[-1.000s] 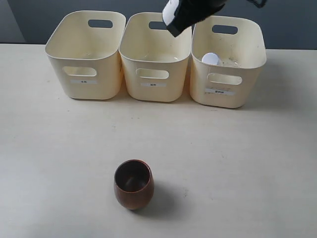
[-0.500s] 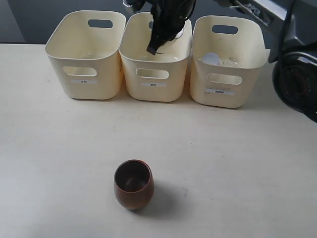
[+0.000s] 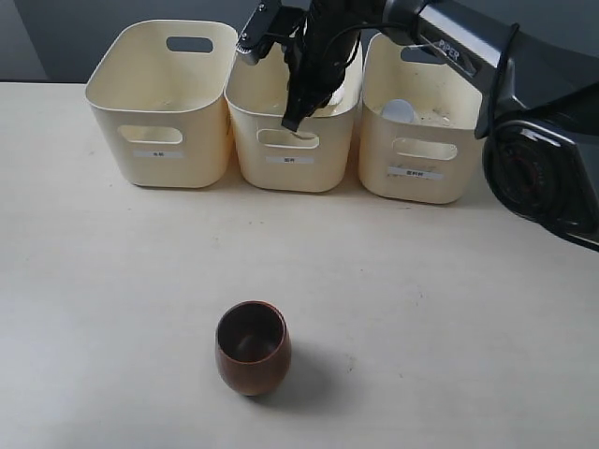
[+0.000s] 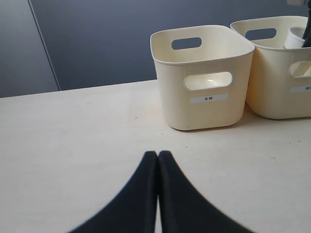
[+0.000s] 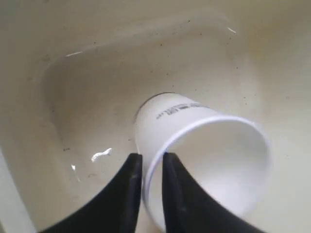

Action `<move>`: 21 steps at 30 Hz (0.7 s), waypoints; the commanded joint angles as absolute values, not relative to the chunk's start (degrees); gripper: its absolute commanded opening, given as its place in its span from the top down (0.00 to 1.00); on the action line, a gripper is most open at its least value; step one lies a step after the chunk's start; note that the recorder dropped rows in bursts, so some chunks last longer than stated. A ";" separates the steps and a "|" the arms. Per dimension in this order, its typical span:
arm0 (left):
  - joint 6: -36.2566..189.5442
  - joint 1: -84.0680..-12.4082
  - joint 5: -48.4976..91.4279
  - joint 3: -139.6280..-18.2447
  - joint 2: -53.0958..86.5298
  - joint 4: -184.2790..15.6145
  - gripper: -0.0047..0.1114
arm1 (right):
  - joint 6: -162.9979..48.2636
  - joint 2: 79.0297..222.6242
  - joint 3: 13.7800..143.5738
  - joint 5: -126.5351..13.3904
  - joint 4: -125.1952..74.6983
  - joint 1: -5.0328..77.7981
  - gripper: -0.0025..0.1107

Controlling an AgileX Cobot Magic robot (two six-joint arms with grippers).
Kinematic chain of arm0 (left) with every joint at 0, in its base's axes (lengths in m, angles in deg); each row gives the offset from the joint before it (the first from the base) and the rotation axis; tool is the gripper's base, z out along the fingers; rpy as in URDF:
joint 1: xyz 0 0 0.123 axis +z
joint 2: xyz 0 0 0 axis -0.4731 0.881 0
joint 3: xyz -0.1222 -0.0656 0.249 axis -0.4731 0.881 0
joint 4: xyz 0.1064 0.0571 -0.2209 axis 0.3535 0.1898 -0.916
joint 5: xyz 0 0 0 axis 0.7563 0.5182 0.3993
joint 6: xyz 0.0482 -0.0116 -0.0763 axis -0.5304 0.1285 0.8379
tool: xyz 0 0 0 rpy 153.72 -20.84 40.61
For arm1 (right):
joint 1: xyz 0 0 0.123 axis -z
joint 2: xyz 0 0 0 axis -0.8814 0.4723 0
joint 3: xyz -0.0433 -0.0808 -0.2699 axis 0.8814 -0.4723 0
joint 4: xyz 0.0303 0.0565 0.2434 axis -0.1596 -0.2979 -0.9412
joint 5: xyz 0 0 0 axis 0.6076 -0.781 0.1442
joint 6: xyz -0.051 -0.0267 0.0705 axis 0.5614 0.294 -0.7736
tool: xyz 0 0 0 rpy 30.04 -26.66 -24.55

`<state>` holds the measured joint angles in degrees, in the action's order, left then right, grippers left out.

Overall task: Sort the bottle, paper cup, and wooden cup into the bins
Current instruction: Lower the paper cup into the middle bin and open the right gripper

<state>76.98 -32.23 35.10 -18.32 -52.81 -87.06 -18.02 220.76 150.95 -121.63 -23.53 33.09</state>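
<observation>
My right gripper (image 5: 152, 156) is shut on the rim of the white paper cup (image 5: 194, 141), one finger inside and one outside. It holds the cup tilted, low inside the middle bin (image 3: 290, 159). In the exterior view the right gripper (image 3: 298, 108) reaches down into that bin. The dark wooden cup (image 3: 253, 346) stands upright on the table, near the front. The bottle lies in the right bin (image 3: 426, 168); only its white cap (image 3: 398, 110) shows. The left bin (image 4: 201, 77) has nothing in it that I can see. My left gripper (image 4: 158, 153) is shut on nothing, low over the table.
The three bins stand side by side along the table's far edge, against a dark wall. Part of the right arm shows at the right edge. Bare table (image 3: 421, 309) lies between the bins and the wooden cup.
The right arm has come down from above the bins into the middle bin, carrying the paper cup lower. The wooden cup and the left gripper's surroundings have not moved.
</observation>
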 commanded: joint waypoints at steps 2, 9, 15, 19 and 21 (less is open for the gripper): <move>77.09 -32.44 35.10 -18.24 -53.10 -86.97 0.96 | -17.71 220.58 151.34 -121.34 -23.14 33.12 0.78; 77.09 -32.44 35.10 -18.24 -53.10 -86.97 0.96 | -17.71 220.58 151.34 -121.56 -23.14 33.12 0.78; 77.09 -32.44 35.10 -18.24 -53.10 -86.97 0.96 | -17.71 220.58 151.34 -121.79 -23.86 33.12 0.78; 77.09 -32.44 35.10 -18.24 -53.10 -86.97 0.96 | -17.71 220.58 151.34 -121.68 -24.44 33.12 0.78; 77.09 -32.44 35.10 -18.24 -53.10 -86.97 0.96 | -17.71 220.58 151.34 -121.68 -24.44 33.12 0.78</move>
<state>76.98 -32.23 35.10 -18.32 -52.81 -87.06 -17.89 220.76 150.95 -121.63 -24.32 33.09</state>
